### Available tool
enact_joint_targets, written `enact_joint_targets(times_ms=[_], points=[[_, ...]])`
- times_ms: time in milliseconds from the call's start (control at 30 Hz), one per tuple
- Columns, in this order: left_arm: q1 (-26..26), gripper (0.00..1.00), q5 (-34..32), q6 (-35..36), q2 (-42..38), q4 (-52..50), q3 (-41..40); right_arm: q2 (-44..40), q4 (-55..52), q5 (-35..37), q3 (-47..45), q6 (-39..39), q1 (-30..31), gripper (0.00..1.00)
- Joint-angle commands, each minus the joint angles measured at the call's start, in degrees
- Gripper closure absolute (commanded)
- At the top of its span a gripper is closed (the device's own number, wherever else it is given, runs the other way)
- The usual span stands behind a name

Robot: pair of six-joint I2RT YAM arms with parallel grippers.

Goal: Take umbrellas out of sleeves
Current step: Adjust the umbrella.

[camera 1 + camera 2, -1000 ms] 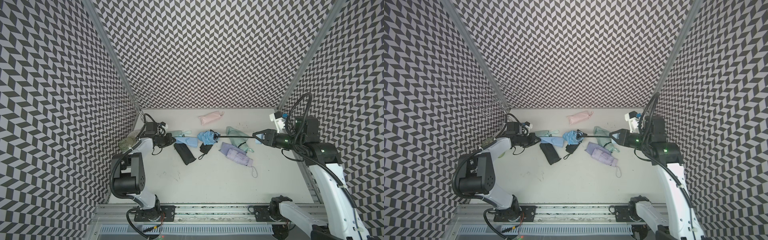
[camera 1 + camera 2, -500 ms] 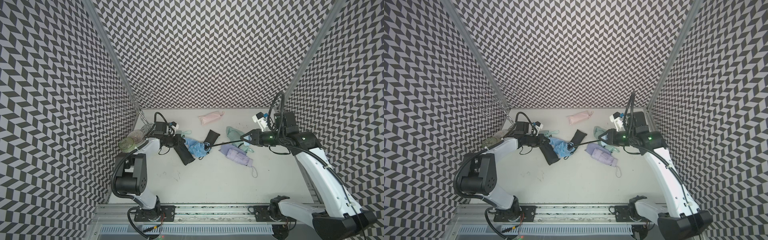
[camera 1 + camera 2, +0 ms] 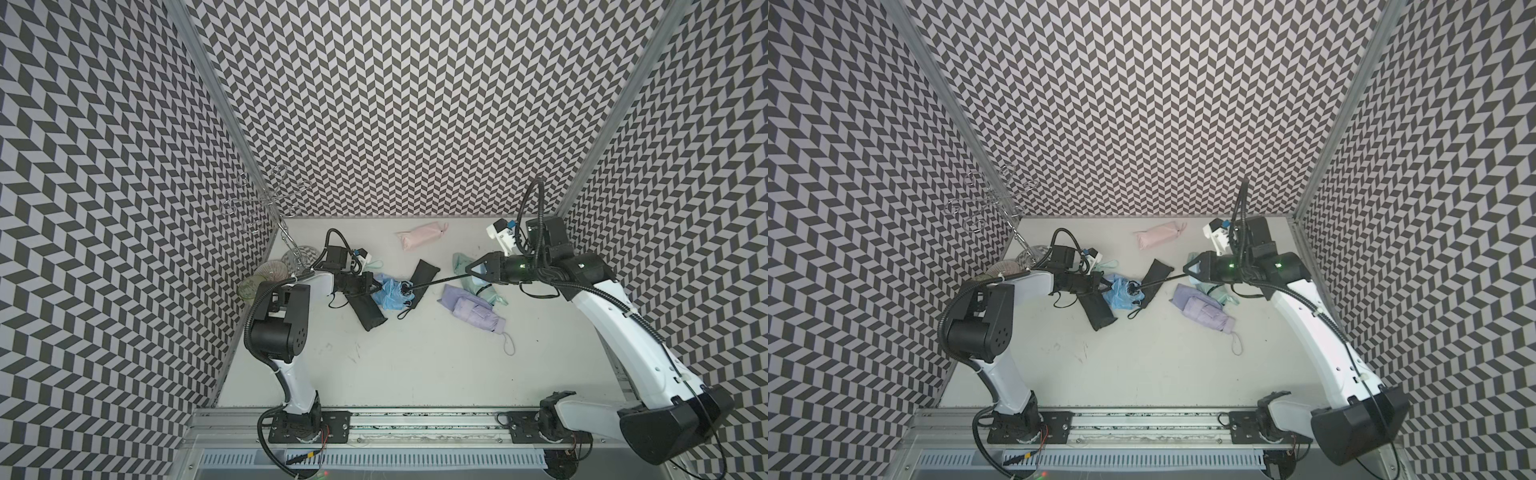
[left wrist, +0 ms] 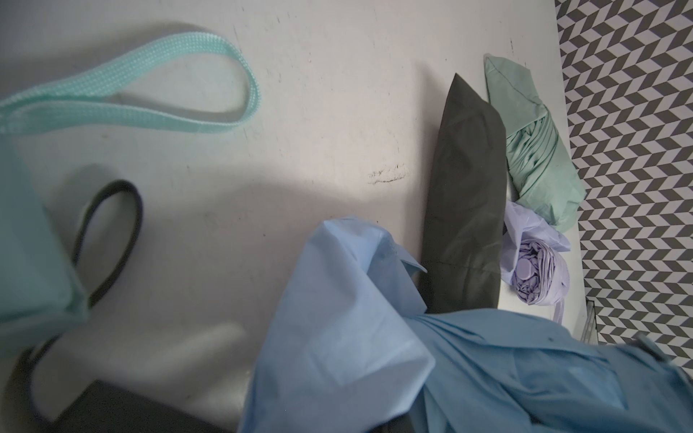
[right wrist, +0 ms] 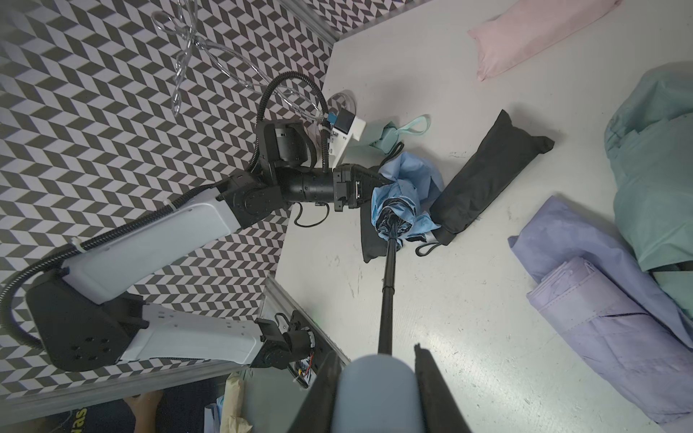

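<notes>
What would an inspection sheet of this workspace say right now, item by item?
Surface: white table, scuffed.
Job's things: light blue umbrella stretched between both arms; pink umbrella, lavender umbrella, mint umbrella, black umbrella lying loose.
Clutter: drinking glasses and wire rack beside the left arm.
End effectors: left end effector shut on the light blue umbrella's fabric; right end effector shut on its handle.
Cables: black cables looping over each wrist.
Surroundings: chevron-patterned walls.
</notes>
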Motion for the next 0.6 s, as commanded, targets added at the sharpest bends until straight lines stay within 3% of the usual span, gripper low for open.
enact_joint_targets(times_ms=[0,167,500,567], points=[[-2.91,0.99,1.83,-0.53,3.50,-2.10,-3.62,3.74,8.30,-0.90,-4.57,0.99,4.14,1.00],[-3.00,0.99,2.30,-1.31,3.87,-0.81,-4.67,9.95,17.89,-0.59,-9.10,3.72,8.74,1.00],[-3.79,0.99,4.39,-3.00,4.56,2.58,-6.41,32.90,27.18,-0.98,-0.14,5.32,18.23,1.00],[-3.90,0.99,4.63,-3.06,4.77,2.99,-6.79,35.02,27.52,-0.65,0.89,5.48,18.85,0.95]])
